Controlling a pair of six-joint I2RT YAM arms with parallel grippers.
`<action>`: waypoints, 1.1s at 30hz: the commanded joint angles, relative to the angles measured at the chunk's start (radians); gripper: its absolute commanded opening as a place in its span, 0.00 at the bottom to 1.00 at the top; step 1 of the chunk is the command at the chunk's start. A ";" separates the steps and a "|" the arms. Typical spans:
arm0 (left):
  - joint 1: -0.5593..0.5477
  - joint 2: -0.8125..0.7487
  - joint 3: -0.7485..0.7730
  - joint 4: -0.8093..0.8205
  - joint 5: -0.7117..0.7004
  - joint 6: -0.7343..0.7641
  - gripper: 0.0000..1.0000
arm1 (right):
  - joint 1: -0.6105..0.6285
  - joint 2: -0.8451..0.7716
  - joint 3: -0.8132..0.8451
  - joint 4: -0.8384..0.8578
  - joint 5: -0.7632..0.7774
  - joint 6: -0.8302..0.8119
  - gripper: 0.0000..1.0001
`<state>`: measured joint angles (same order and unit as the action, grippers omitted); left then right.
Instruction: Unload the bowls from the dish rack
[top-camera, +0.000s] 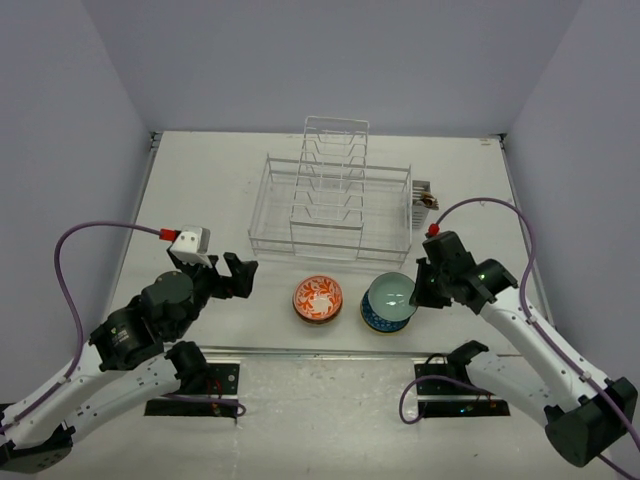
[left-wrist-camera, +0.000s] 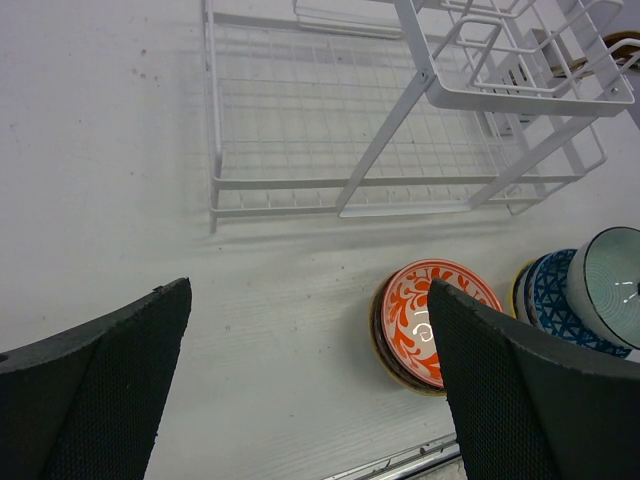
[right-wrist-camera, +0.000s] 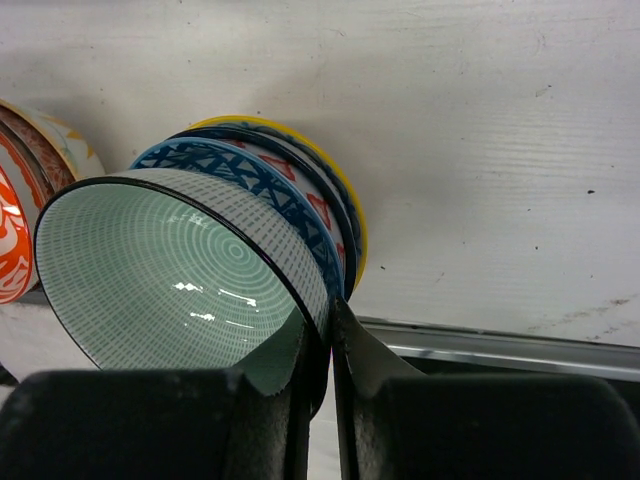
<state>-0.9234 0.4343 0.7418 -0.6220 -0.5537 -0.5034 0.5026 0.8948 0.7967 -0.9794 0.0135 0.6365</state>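
Bright even light, glints inside bowl (right-wrist-camera: 180, 270)

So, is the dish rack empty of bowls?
Empty: the dish rack shows bare wire; the orange stack and the blue stack stand outside it.

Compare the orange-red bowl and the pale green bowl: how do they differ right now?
The orange-red bowl shows a white swirl motif; the pale green bowl shows fine ringed lines. The right gripper is shut on the pale green bowl's rim; nothing touches the orange-red bowl. The orange-red bowl sits atop other bowls on the table and the pale green bowl is held tilted over the blue stack, in front of the dish rack.
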 joint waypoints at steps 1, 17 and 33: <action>-0.002 -0.002 -0.002 0.042 -0.003 0.016 1.00 | -0.006 -0.004 0.012 0.042 -0.009 0.012 0.11; 0.000 -0.026 0.008 0.027 -0.060 0.002 1.00 | -0.006 0.010 0.079 0.004 0.008 0.000 0.37; 0.000 0.124 0.099 -0.140 -0.301 -0.164 1.00 | -0.006 -0.086 0.280 -0.025 0.302 -0.067 0.41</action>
<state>-0.9234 0.4908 0.7769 -0.6907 -0.7151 -0.5694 0.5026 0.8665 0.9737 -1.0115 0.1383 0.6071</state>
